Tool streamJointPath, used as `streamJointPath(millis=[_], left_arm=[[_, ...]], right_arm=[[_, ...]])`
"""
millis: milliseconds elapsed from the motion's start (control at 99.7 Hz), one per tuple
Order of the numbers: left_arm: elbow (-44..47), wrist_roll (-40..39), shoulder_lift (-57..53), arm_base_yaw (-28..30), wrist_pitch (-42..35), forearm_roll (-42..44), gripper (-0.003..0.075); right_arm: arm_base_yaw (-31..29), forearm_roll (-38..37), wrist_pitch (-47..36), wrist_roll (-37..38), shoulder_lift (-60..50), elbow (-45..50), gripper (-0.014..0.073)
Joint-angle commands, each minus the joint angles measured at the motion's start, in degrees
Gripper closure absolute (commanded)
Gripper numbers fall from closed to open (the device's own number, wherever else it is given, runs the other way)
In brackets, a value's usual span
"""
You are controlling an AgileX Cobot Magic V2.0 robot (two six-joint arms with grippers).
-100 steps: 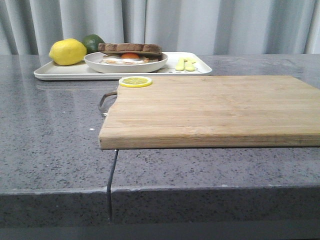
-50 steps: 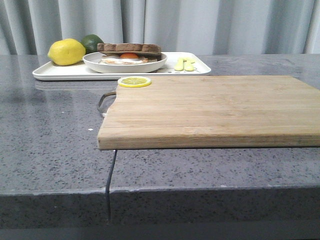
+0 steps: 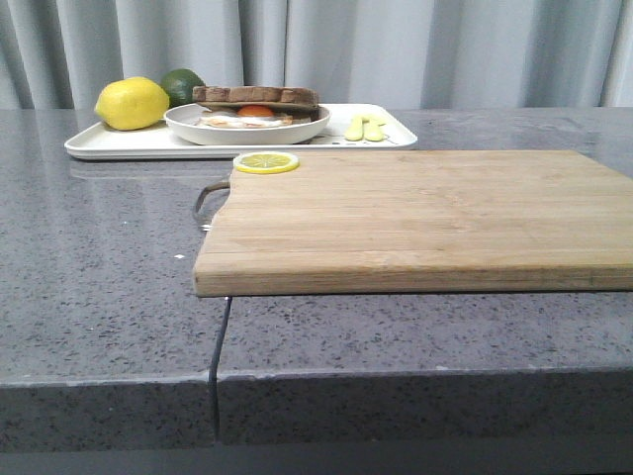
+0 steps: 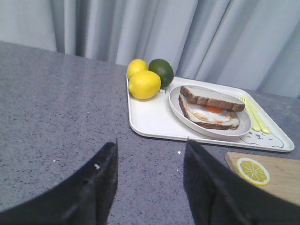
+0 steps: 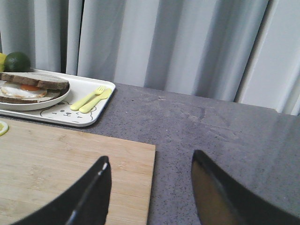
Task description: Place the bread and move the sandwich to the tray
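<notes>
1. At the far left of the grey worktop (image 3: pixel 99 257), the white tray (image 3: pixel 119 145) lies flat in front of the curtain, a small cartoon print on its near corner in both wrist views
2. On the tray stands a round white plate (image 3: pixel 247 129), and on that plate rests the sandwich (image 3: pixel 255 105): a lower slice, a fried egg with an orange yolk, and the bread (image 4: pixel 212 98) laid on top as the upper slice
3. Two lemons (image 4: pixel 144 84) and a lime (image 4: pixel 161 70) sit together on the tray beside the plate; a pale yellow fork and spoon (image 5: pixel 90 100) lie on the tray on the plate's other side
4. Near the tray, the wooden cutting board (image 3: pixel 415 218) lies on the worktop with a lemon slice (image 3: pixel 266 161) on its far left corner
5. Left tool (image 4: pixel 150 183) hangs above bare worktop short of the tray, fingers spread apart, gripping nothing
6. Right tool (image 5: pixel 150 187) hangs over the board's right edge, fingers likewise spread wide, nothing between them
</notes>
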Motion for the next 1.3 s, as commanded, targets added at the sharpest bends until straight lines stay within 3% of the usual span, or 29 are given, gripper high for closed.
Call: streamJointPath(millis=[0,231,301,441,622,692,1294], left_arm=[[1.7,0.0,-5.0,-0.5,-4.9,1.8,0.0414],[6.4,0.0,-12.0,-0.5,-3.9,2.6,0.0416],[6.8,0.0,-12.0,-0.5,-3.9,2.6,0.0416],[6.9,0.0,-12.0,-0.5,-3.9,2.6,0.0459],[6.9,0.0,-12.0,-0.5,-3.9,2.6,0.066],[6.9,0.0,-12.0,-0.5,-3.9,2.6,0.0741],[6.9,0.0,-12.0,-0.5,-4.0,2.5,0.0739]], right_arm=[[-0.5,-0.5,-4.4,0.0,0.3,-1.4,0.019],[-0.5,-0.5,-3.9,0.0,0.3,-1.4,0.0194],[-0.5,-0.5,-3.9,0.0,0.3,-1.4,0.0232],[-0.5,-0.5,-3.8,0.0,0.3,-1.4,0.0417],[-0.5,-0.5,-3.7,0.0,0.3,-1.4,0.067],[-0.5,-0.5,-3.7,0.0,0.3,-1.4,0.0659],[-0.5,-0.5,-3.7,0.0,0.3,-1.4,0.0661]])
